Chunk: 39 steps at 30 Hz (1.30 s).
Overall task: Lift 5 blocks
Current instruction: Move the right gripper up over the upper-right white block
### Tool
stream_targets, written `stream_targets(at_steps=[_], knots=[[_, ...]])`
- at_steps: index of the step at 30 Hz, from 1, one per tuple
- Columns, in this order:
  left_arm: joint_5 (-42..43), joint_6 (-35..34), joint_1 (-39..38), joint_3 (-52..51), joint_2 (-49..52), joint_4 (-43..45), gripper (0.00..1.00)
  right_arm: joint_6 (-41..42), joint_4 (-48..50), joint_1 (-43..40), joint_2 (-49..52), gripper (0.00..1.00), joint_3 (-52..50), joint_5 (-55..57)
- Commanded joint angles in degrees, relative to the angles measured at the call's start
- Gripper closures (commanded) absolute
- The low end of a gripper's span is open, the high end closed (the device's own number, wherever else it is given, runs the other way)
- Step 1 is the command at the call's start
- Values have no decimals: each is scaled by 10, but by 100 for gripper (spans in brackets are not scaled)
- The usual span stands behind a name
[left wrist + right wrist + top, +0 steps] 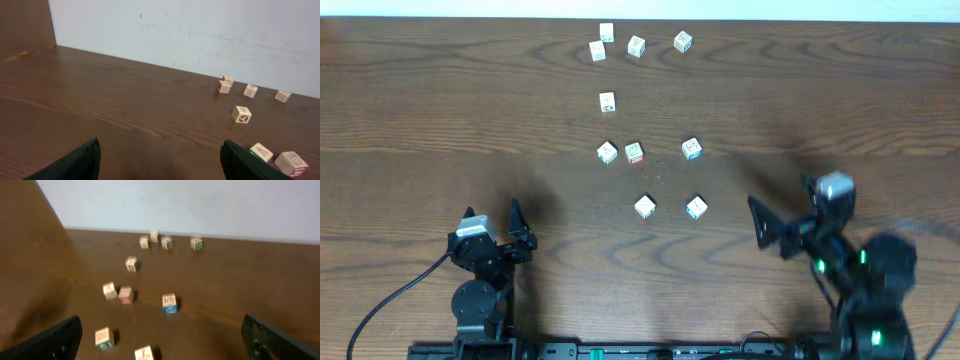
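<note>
Several small white blocks with coloured marks lie on the wooden table (440, 110). A far cluster sits around one block (636, 46), and a single block (607, 101) lies below it. Three stand in a middle row around a block (634, 153). The nearest two blocks (645, 206) (696, 207) also show low in the right wrist view (104, 338) (145, 354). My left gripper (492, 218) (160, 160) is open over bare wood, left of all the blocks. My right gripper (785, 205) (161, 325) is open and empty, right of the nearest pair.
A pale wall (200, 35) runs along the table's far edge behind the far blocks. In the left wrist view two blocks (261, 151) (291, 163) lie just beyond the right finger. Bare wood spreads to the left of the blocks.
</note>
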Motion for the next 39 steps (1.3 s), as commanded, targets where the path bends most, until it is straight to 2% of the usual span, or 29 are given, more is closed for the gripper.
stream_targets(at_steps=[1,8,12,14,16,21,24,25,26,27,29,30,37,39], knots=[[-5,8,-2,-9,-3,-25,23,-22,-18,7,147,1,94,5],[-5,8,-2,-9,-3,-25,23,-21,-160,103,415,1,371,44],[-5,8,-2,-9,-3,-25,23,-25,-304,175,530,1,541,158],[-5,8,-2,-9,-3,-26,23,-28,-379,201,574,1,607,233],[-5,8,-2,-9,-3,-25,23,-28,-433,221,610,1,656,258],[-5,8,-2,-9,-3,-25,23,-29,-466,249,647,1,673,189],[-5,8,-2,-9,-3,-26,23,-23,-436,254,664,1,662,191],[-5,8,-2,-9,-3,-25,23,-23,-431,255,671,11,662,192],[-5,8,-2,-9,-3,-25,23,-23,-426,256,680,15,662,198],[-5,8,-2,-9,-3,-25,23,-23,-420,255,692,14,662,214],[-5,8,-2,-9,-3,-25,23,-22,-409,254,721,3,662,252],[-5,8,-2,-9,-3,-25,23,-21,-402,254,739,1,662,265],[-5,8,-2,-9,-3,-25,23,-21,-372,253,851,2,662,265],[-5,8,-2,-9,-3,-25,23,-21,-365,253,872,9,662,265]])
